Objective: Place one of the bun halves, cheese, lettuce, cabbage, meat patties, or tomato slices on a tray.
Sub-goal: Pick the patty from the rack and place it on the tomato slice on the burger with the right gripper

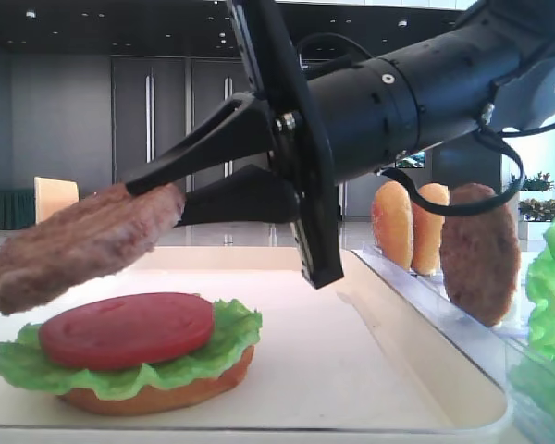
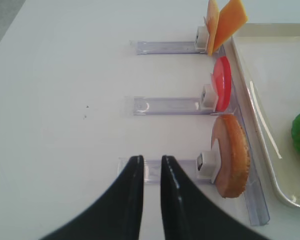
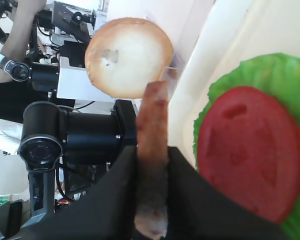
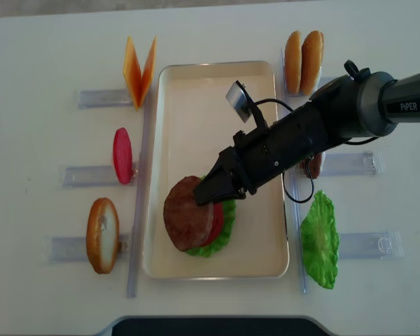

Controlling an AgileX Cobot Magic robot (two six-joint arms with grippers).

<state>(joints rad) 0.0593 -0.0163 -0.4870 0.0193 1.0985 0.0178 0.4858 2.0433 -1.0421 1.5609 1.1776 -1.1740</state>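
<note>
My right gripper (image 4: 201, 198) is shut on the edge of a brown meat patty (image 4: 186, 224), seen edge-on between the fingers in the right wrist view (image 3: 152, 125). The patty (image 1: 74, 245) hangs tilted just above a stack on the cream tray (image 4: 196, 91): a bun half (image 1: 166, 398), green lettuce (image 1: 213, 347) and a red tomato slice (image 1: 125, 328). My left gripper (image 2: 151, 160) hovers half open and empty over a clear rack, left of the tray, beside an upright bun half (image 2: 232, 155).
Clear racks flank the tray. The left ones hold cheese (image 4: 139, 70), a tomato slice (image 4: 122, 155) and a bun half (image 4: 102, 234). The right ones hold two bun halves (image 4: 303, 61), a second patty (image 1: 479, 252) and lettuce (image 4: 319, 240).
</note>
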